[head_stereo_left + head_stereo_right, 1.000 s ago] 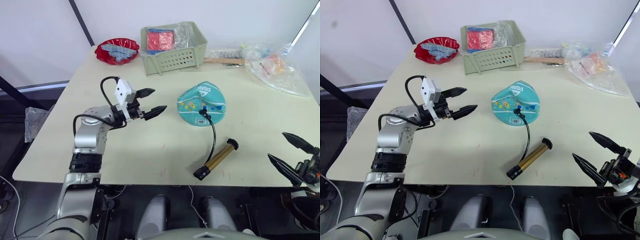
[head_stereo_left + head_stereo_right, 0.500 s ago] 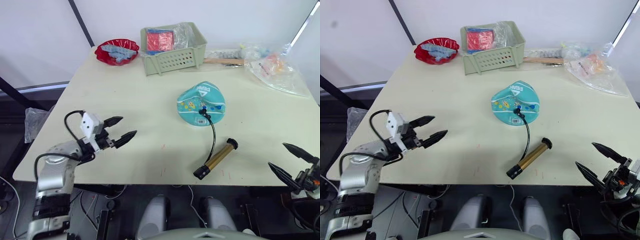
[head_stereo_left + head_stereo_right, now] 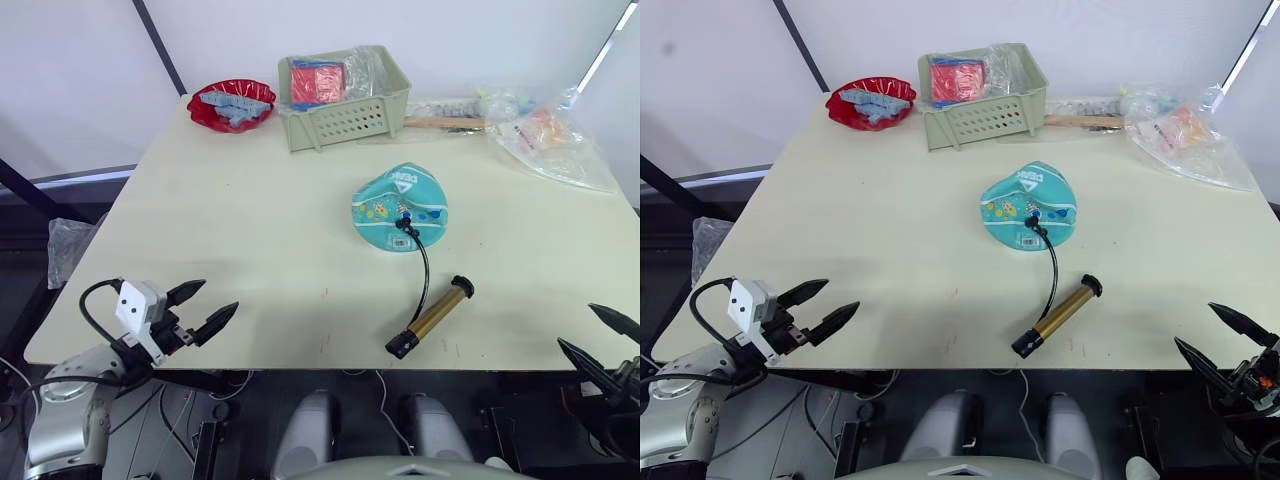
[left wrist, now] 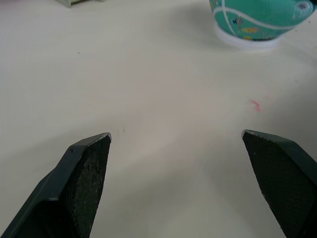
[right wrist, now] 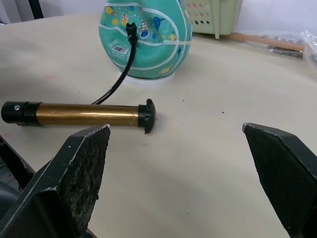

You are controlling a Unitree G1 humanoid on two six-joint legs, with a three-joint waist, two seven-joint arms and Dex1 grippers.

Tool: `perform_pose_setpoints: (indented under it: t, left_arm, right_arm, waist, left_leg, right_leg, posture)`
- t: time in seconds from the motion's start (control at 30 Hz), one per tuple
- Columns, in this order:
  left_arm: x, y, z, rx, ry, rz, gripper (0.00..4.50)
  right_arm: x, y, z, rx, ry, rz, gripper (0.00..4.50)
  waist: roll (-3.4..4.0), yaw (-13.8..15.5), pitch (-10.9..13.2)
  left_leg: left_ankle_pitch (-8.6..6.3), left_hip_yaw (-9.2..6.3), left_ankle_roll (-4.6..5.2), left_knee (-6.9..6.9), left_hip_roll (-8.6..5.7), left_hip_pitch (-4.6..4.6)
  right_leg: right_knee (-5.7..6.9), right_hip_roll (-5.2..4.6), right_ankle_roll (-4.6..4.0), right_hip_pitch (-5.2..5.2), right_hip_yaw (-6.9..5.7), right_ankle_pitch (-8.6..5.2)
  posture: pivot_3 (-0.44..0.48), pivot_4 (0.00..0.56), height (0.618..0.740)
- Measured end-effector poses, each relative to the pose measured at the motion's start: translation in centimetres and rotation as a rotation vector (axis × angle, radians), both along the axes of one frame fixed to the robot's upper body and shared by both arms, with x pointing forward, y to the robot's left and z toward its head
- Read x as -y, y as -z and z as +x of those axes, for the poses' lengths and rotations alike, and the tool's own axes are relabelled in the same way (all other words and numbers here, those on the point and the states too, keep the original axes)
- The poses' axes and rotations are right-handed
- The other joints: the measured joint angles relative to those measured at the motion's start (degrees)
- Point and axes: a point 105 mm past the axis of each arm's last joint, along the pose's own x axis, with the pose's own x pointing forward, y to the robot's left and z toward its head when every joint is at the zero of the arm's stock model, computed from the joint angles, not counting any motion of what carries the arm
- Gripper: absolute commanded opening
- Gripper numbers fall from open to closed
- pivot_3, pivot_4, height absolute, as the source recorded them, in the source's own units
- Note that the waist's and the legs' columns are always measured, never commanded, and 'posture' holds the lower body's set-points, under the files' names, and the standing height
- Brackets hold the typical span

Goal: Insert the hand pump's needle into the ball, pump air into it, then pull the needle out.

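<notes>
The teal ball point(image 3: 400, 208) lies partly flattened on the table, right of centre. A small black fitting point(image 3: 405, 219) sits plugged into its near side; the needle itself is hidden. The black hose point(image 3: 426, 268) runs from there to the gold hand pump point(image 3: 432, 317), which lies flat near the front edge. My left gripper point(image 3: 220, 295) is open at the front left edge, far from both. My right gripper point(image 3: 576, 325) is open over the front right part of the table. In the right wrist view the pump point(image 5: 84, 114) and ball point(image 5: 146, 37) lie ahead of the open right gripper point(image 5: 176, 126).
A green basket point(image 3: 345, 110) with red packets stands at the back, a red bowl point(image 3: 233, 103) of blue pieces to its left. Clear plastic bags point(image 3: 555, 135) and a wooden stick point(image 3: 445, 122) lie at the back right.
My left arm has drawn back from mid-table beside the ball to the front left edge, staying open. My right gripper has sunk back toward the front right corner. Ball and pump have not moved.
</notes>
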Motion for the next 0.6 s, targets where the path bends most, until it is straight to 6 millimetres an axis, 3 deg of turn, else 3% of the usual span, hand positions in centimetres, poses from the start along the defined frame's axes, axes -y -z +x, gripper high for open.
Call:
perform_pose_setpoints:
  t: [0.1,0.33,0.6]
  left_arm:
    - [0.2,-0.2,0.0,0.006,0.027,0.015,4.48]
    - [3.5,0.0,0.0,-0.037,0.254,0.078,4.48]
    - [9.3,-1.3,1.6,-0.013,0.531,0.091,4.48]
  right_arm:
    - [0.0,-0.2,0.1,0.008,-0.011,-0.006,4.50]
    - [-0.3,-1.0,-0.2,0.024,-0.095,-0.008,4.50]
    - [-1.0,-2.1,-0.7,0.016,-0.204,0.049,4.50]
  waist:
    - [0.02,-0.1,0.0]
    - [0.03,0.0,0.0]
    - [0.05,-0.1,0.0]
  left_leg:
    - [0.00,0.08,0.00,-0.01,0.02,0.01]
    - [0.00,0.26,0.00,-0.01,0.02,0.03]
    - [-0.01,0.56,0.01,-0.04,0.04,0.07]
  right_leg:
    - [0.00,0.00,0.00,-0.01,0.04,0.00]
    - [0.00,0.00,0.00,-0.01,0.08,0.01]
    - [0.00,0.07,-0.02,-0.01,0.17,0.02]
  posture:
    - [0.000,0.150,0.740]
    - [0.000,0.150,0.740]
    - [0.000,0.150,0.740]
